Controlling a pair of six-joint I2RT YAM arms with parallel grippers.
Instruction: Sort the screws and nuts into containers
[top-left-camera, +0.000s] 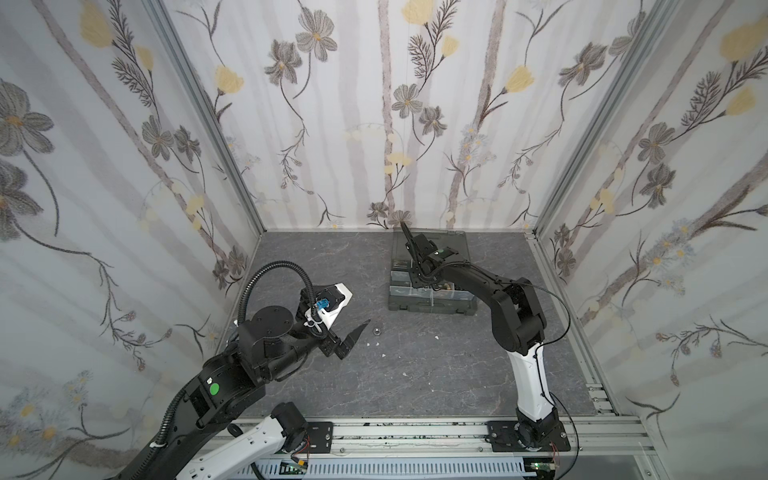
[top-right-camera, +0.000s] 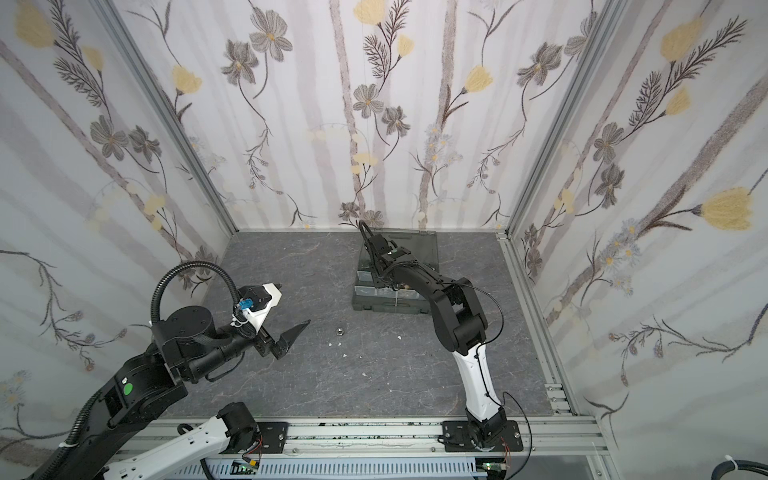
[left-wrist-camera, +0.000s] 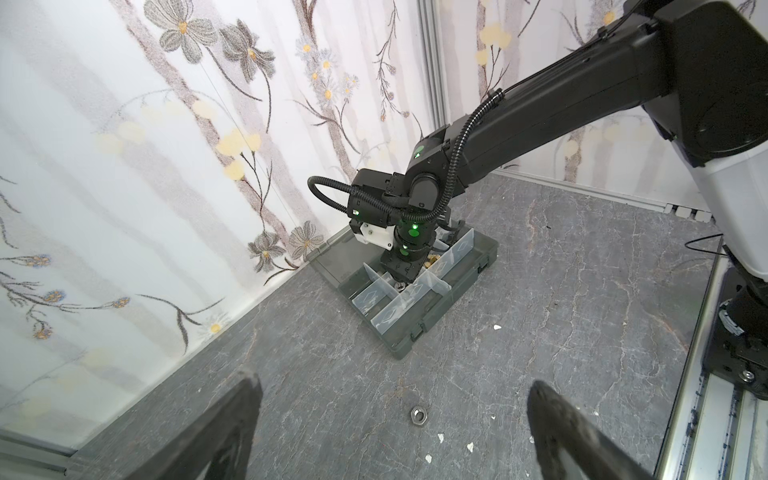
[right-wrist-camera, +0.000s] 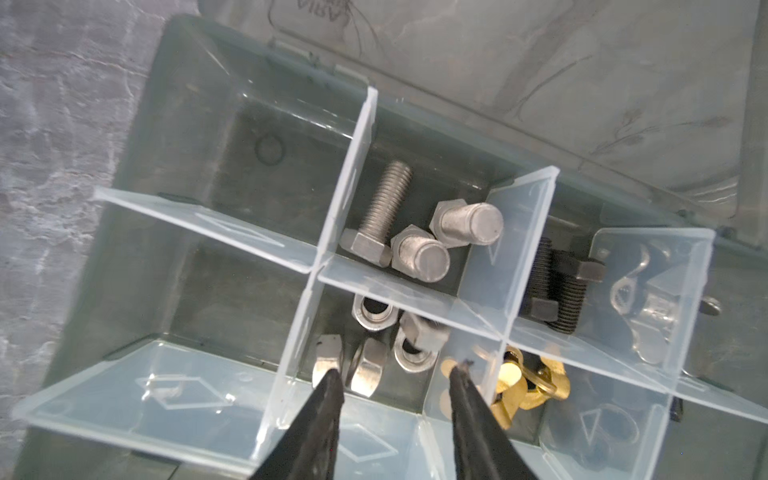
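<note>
The dark grey organiser case (top-left-camera: 432, 306) (top-right-camera: 386, 307) (left-wrist-camera: 440, 311) lies near the back wall, its containers parted by clear dividers. My right gripper (right-wrist-camera: 395, 369) hangs open just above the compartment of silver hex nuts (right-wrist-camera: 374, 311), holding nothing. Neighbouring compartments hold silver screws (right-wrist-camera: 419, 249), black screws (right-wrist-camera: 557, 291), brass wing nuts (right-wrist-camera: 536, 382) and silver wing nuts (right-wrist-camera: 648, 307). One silver hex nut (top-left-camera: 375, 331) (top-right-camera: 338, 331) (left-wrist-camera: 417, 415) lies loose on the floor. My left gripper (top-left-camera: 353, 311) (top-right-camera: 293, 304) (left-wrist-camera: 392, 382) hovers open above and just left of it, empty.
Tiny white specks (top-left-camera: 372, 344) (left-wrist-camera: 469, 446) dot the grey floor near the loose nut. The case's smoky lid (top-left-camera: 451, 243) lies open flat against the back wall. Wallpapered walls close three sides; an aluminium rail (top-left-camera: 415, 432) runs along the front.
</note>
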